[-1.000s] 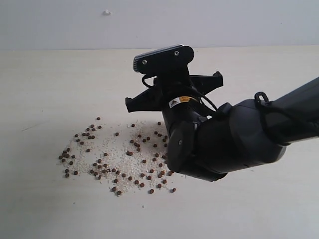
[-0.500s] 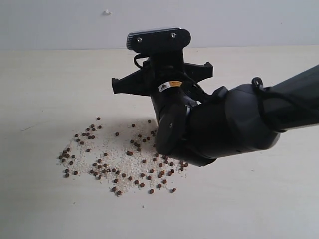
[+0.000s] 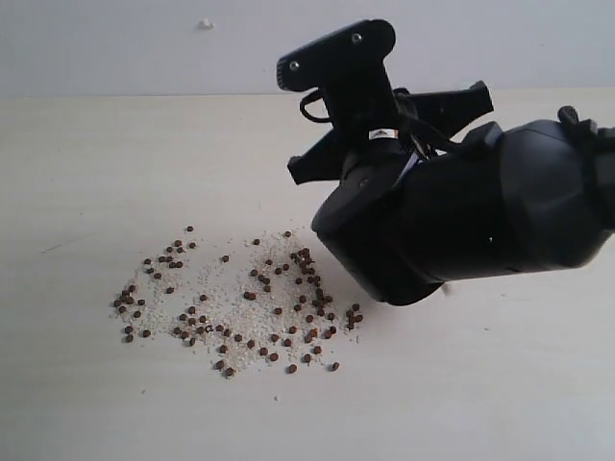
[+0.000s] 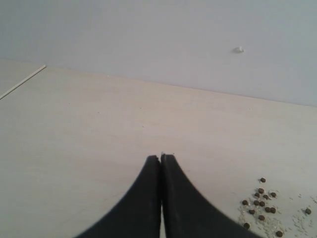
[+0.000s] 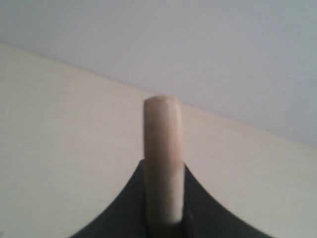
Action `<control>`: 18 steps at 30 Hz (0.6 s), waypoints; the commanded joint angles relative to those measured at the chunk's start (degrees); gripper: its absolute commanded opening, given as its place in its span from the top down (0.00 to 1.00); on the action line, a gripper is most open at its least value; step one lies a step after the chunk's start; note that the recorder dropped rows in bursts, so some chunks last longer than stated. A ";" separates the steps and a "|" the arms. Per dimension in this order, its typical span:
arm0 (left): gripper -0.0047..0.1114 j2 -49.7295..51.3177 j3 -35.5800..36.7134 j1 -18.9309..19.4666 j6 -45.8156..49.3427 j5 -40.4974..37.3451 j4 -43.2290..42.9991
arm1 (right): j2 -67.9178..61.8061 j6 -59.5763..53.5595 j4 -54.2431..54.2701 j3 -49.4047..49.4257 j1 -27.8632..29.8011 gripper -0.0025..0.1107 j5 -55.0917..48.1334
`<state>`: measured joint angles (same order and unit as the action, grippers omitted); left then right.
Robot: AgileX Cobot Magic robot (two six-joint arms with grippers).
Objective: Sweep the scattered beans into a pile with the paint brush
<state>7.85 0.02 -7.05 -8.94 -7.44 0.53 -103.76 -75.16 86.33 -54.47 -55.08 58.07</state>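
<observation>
Right arm [image 3: 471, 226] is now up and to the right of the beans [image 3: 231, 307], wrist tipped back; half a sec ago it was low over the scatter's right edge. Result: right-side beans look bunched into a denser streak, while left and middle are unchanged and still spread wide on the table [image 3: 86, 403]. So approx one short stroke is done and nothing is properly gathered yet; more passes needed, esp from the left. Right gripper [image 5: 163, 166] is nearly closed, clamped on the paint brush [image 5: 162, 129] handle; bristles are hidden behind the arm in ext view. Left gripper [image 4: 161, 158] is fully closed and empty, off to the side w/ a few beans in its sight.
</observation>
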 commanded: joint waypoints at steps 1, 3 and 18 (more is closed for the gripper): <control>0.96 -0.25 -0.02 -0.35 -0.42 0.25 0.37 | -1.78 -2.66 4.79 -0.21 -0.18 0.98 -10.44; 0.96 -0.25 -0.02 -0.35 -0.42 0.25 0.37 | -2.20 0.15 3.92 -0.21 -0.18 0.98 -17.05; 0.96 -0.25 -0.02 -8.48 -0.42 0.25 0.37 | -2.54 36.20 -14.93 -0.21 -0.18 0.98 -18.41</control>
<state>7.85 0.02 -13.01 -8.94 -7.44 0.53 -106.05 -42.86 73.04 -54.49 -55.08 37.49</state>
